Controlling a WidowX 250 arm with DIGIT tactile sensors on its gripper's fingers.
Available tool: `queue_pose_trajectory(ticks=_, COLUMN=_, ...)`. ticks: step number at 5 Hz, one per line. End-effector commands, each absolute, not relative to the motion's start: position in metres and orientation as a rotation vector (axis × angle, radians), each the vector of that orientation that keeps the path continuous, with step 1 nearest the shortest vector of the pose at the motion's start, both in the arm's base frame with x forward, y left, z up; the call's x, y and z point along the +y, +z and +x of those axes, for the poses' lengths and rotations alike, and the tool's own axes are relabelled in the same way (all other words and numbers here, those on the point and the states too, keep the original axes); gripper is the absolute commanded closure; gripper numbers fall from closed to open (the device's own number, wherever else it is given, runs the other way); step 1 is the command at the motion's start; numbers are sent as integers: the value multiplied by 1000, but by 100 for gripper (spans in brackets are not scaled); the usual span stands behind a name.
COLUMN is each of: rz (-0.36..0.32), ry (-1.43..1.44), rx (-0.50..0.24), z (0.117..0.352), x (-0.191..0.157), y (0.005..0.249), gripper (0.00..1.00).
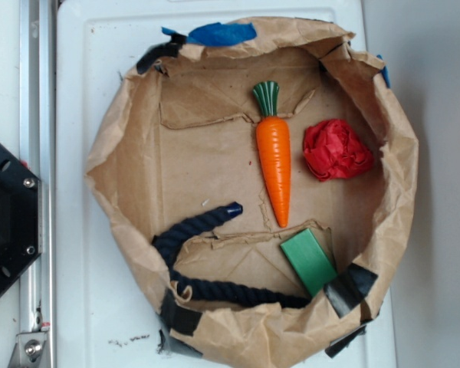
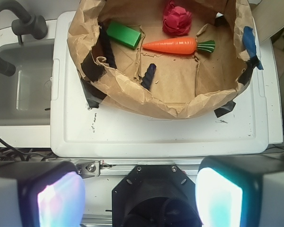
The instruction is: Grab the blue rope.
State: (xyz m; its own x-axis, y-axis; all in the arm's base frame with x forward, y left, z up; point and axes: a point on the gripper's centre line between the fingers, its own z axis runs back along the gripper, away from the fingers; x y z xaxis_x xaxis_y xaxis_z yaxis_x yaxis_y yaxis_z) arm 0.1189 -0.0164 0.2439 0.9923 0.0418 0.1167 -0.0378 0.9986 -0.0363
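Status: grab not begun. Blue rope untouched, lying curled along lower-left inside wall of brown paper basin, one end pointing toward toy carrot.

Gripper: fingers wide apart, empty, held back well clear of basin. Remaining: approach, descend, close on rope.

Exterior view, left to right: rope full length, carrot, green block beside rope's far end, red crumpled wad; no gripper.

Wrist view: sink at left, rope mostly hidden behind paper rim, only end plain.
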Motion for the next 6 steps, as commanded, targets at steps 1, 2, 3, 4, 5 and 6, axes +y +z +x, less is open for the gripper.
queue_pose_trajectory(ticks=1, rz=-34, ry=40, rx=-118, z=119, x=-16, y=244, gripper=0)
queue_pose_trajectory(ticks=2, rz=-14, ry=70, rx=-178, z=162, x=-20, y=244, gripper=0)
queue_pose_trajectory(ticks=3, rz=-6, ry=101, rx=-196, z=198, x=-20, y=241, gripper=0)
queue_pose_trajectory(ticks=4, rz=30, ry=95, rx=-213, z=219, x=-22, y=228, gripper=0)
queue_pose_trajectory(ticks=5, rz=44, ry=35, rx=-207, z=221, x=-28, y=205, gripper=0)
queue_pose_trajectory(ticks=6, rz=-5, ry=-7, rx=-173, z=240, x=-9, y=168, gripper=0)
